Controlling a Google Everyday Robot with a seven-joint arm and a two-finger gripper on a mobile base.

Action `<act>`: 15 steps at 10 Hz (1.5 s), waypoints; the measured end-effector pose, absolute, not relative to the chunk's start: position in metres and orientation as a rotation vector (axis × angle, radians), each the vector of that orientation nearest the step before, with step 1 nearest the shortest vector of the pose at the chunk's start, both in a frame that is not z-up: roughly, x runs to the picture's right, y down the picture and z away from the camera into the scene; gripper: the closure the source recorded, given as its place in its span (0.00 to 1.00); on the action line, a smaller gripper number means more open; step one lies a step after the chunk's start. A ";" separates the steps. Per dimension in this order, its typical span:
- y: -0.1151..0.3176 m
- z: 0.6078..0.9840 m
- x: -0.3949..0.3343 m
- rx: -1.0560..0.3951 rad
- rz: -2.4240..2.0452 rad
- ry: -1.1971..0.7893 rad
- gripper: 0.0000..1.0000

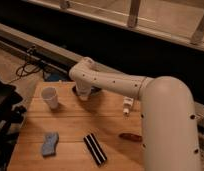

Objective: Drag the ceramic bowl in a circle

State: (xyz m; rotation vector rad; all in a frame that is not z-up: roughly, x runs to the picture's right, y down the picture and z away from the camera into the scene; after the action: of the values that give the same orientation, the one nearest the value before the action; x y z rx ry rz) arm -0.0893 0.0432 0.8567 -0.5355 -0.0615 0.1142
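Observation:
The ceramic bowl is a dark, shallow bowl at the back of the wooden table. Most of it is hidden behind the arm; only dark slivers of its rim show on either side of the wrist. My gripper points down at the end of the white arm, right at the bowl's near-left edge. I cannot see whether it touches the bowl. A small white cup stands upright to the left of the gripper, apart from it.
A blue sponge lies at the front left, a black striped bar at the front middle, a brown-red item to its right. A small white bottle stands under the arm. A dark ledge with cables runs behind the table.

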 end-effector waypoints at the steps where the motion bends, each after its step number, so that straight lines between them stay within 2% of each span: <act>1: 0.045 0.860 -0.083 -0.543 0.120 -0.050 1.00; 5: 0.058 0.872 -0.043 -0.555 0.184 0.001 1.00; 9: 0.071 0.852 0.014 -0.559 0.253 0.086 1.00; 12: 0.100 0.825 0.009 -0.588 0.238 0.080 1.00; 15: 0.120 0.813 -0.037 -0.637 0.162 0.004 1.00</act>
State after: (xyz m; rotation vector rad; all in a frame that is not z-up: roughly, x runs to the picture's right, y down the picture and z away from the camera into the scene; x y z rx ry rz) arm -0.0365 0.1204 0.8132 -0.6372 0.0041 0.1620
